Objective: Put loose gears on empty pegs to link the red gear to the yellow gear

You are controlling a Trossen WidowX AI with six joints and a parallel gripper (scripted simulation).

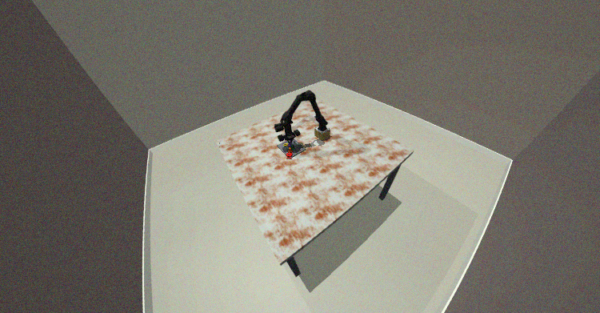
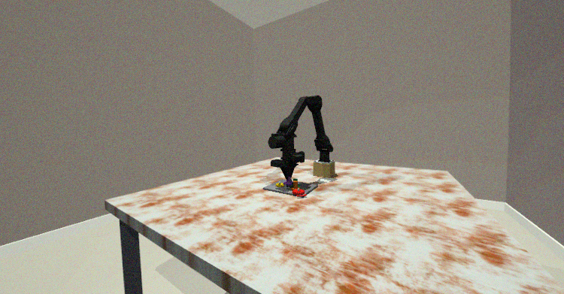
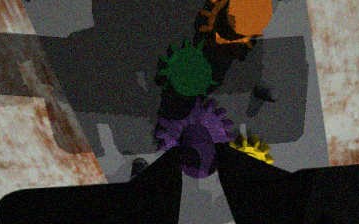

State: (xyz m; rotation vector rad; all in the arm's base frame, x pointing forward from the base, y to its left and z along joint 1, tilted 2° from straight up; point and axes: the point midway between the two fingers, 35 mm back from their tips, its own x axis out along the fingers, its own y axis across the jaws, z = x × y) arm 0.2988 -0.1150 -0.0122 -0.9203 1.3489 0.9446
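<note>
My gripper (image 3: pixel 197 152) (image 2: pixel 289 178) is shut on the knob of the purple gear (image 3: pixel 207 122) (image 2: pixel 288 183), low over the grey board (image 3: pixel 316 120) (image 2: pixel 270 189). Whether the purple gear sits flat is hidden. In the wrist view the yellow gear (image 3: pixel 253 149) (image 2: pixel 279 184) is just right of the purple gear, partly behind a finger. A green gear (image 3: pixel 190 71) is just above the purple gear in that view, and an orange gear (image 3: pixel 250 15) (image 2: pixel 295 182) is beyond it. The red gear (image 2: pixel 298 192) (image 1: pixel 289 154) is at the board's near corner, outside the wrist view.
An empty peg (image 3: pixel 264 94) stands right of the green gear in the wrist view. Another peg (image 3: pixel 139 166) stands beside the left finger. The arm's block base (image 1: pixel 322 133) (image 2: pixel 324 169) is on the table (image 1: pixel 302 185) (image 2: pixel 355 228) behind the board. The arm's shadow darkens the board.
</note>
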